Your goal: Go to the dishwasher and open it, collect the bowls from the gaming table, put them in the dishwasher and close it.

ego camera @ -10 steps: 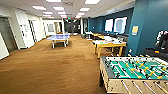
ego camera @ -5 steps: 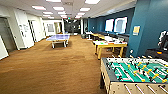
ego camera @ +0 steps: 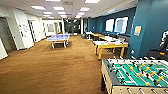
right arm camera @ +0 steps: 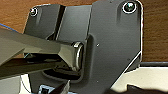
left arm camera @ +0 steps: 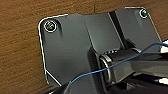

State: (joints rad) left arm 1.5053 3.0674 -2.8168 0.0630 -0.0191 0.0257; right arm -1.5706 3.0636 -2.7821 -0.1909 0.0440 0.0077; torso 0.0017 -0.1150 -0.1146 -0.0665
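Head view: driving through games room, collision risks ahead

Head view shows a long carpeted room. The gaming table, yellow frame and legs with a pale top, stands mid-room on the right, near the blue wall. Some clutter lies on its worktop, too blurred to tell whether any of it is bowls. No dishwasher in sight from here.

Risks, as judgement:
- The foosball table sits close on the right, its near corner just beside the robot's path. A tight right turn could clip it, and the rod handles stick out along the side.
- Gap between foosball table and gaming table looks narrow; a dark desk by the wall crowds it further. Approaching from that side could jam the base.
- Blurred picture suggests motion; bowls are hard to locate at this range, so wrong items could be targeted.
- Similar tables behind the gaming table along the wall could be mistaken for it.

Around: blue ping-pong table further back on the left, well apart from the route. Open carpet on the left and centre gives the safest line.

Both wrist views show the robot's dark plate over carpet; the right wrist view also catches a pale edge. Fingers: cannot tell open or closed on either arm.
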